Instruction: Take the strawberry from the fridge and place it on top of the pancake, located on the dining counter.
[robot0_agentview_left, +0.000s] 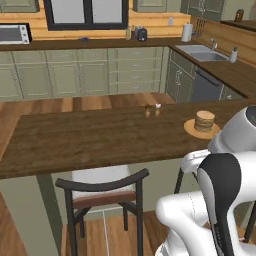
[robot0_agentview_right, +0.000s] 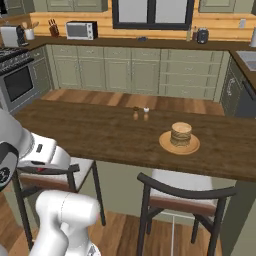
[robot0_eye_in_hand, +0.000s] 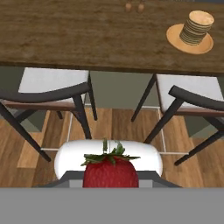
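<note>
Two black-framed stools (robot0_eye_in_hand: 52, 94) stand under the edge of the dining counter (robot0_eye_in_hand: 87, 35) in the hand view, one at the left of the frame and one at the right, both with pale seats pushed up against the olive-beige base. Left to right along the dark wooden top in that view, the surface is bare at the left, then two small shakers (robot0_eye_in_hand: 134, 6) sit at the upper centre, touching the top edge of the frame, and the pancake (robot0_eye_in_hand: 197, 28) lies at the upper right as a short stack of tan discs on a flat golden round. At the bottom centre of the same frame, the strawberry (robot0_eye_in_hand: 110, 171) shows large and red with its green leaves up, sitting right at the gripper (robot0_eye_in_hand: 110, 177); the fingers themselves cannot be made out, but the jaws are drawn in and the fruit is pinched between them, well short of the counter and below it in the picture. In the left base view the counter runs across the middle of the frame, with one stool (robot0_agentview_left: 105, 192) at the lower left, the shakers (robot0_agentview_left: 152, 110) at centre and the pancake (robot0_agentview_left: 204, 122) at the right, just beyond the white arm (robot0_agentview_left: 220, 195) rising in the lower right corner. In the right base view the arm (robot0_agentview_right: 30, 160) fills the lower left, the shakers (robot0_agentview_right: 140, 113) stand at centre, and the pancake (robot0_agentview_right: 180, 135) sits right of centre.
</note>
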